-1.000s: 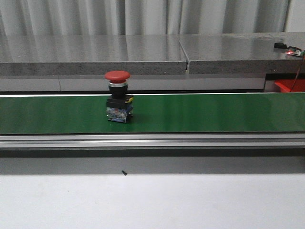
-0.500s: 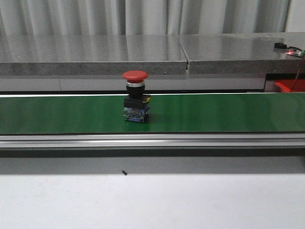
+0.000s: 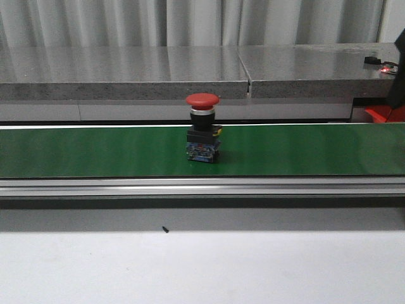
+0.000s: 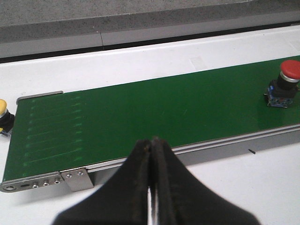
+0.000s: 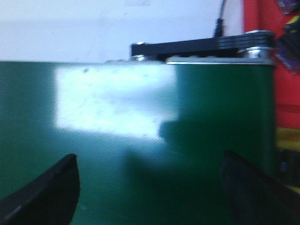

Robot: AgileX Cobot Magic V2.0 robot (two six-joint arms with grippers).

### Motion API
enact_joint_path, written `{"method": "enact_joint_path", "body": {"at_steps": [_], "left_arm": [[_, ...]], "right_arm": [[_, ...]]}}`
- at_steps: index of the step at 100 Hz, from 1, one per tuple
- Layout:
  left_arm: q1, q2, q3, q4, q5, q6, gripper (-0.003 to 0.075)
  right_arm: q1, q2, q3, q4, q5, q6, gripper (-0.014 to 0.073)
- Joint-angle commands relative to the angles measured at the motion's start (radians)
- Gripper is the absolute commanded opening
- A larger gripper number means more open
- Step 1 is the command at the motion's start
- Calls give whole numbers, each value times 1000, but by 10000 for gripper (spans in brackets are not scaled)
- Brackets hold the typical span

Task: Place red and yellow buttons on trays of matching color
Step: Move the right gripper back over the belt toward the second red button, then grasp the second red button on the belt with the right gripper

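Red button (image 3: 202, 128) stands upright on green belt (image 3: 304, 149), cap up.

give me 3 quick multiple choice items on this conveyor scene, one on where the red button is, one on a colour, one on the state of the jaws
1. Where does the red button stand?
A. on the green belt
B. on the grey counter
C. in a tray

2. What colour is the button off the belt's end in the left wrist view?
A. blue
B. yellow
C. white

3. How do the jaws stand?
A. both shut
B. left gripper shut, right gripper open
C. left open, right shut

Key: 1 A, it stands upright mid-belt in the front view. 2 B, its cap is yellow. 3 B, the left jaws meet, while the right jaws stand wide apart over the belt.
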Motion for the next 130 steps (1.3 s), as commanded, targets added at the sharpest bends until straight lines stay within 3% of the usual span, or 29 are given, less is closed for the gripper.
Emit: {"method": "enact_joint_path", "body": {"at_steps": [1, 28, 47, 87, 117, 130], "left_arm": [[-9, 4, -24, -27, -62, -3, -19], [-9, 4, -24, -27, -62, -3, -19], [-9, 4, -24, -27, -62, -3, -19], [-9, 4, -24, -27, -62, -3, -19], [-9, 4, -24, -27, -62, -3, -19], [-9, 4, -24, -27, -62, -3, -19]], "right_arm": [[56, -42, -25, 3, 9, -40, 613], [243, -41, -25, 4, 73, -198, 613], [313, -33, -25, 75, 55, -298, 613], [334, 12, -25, 459, 10, -700, 613], [334, 35, -25, 658, -100, -880, 611], [334, 35, -25, 659, -100, -886, 490]]}}
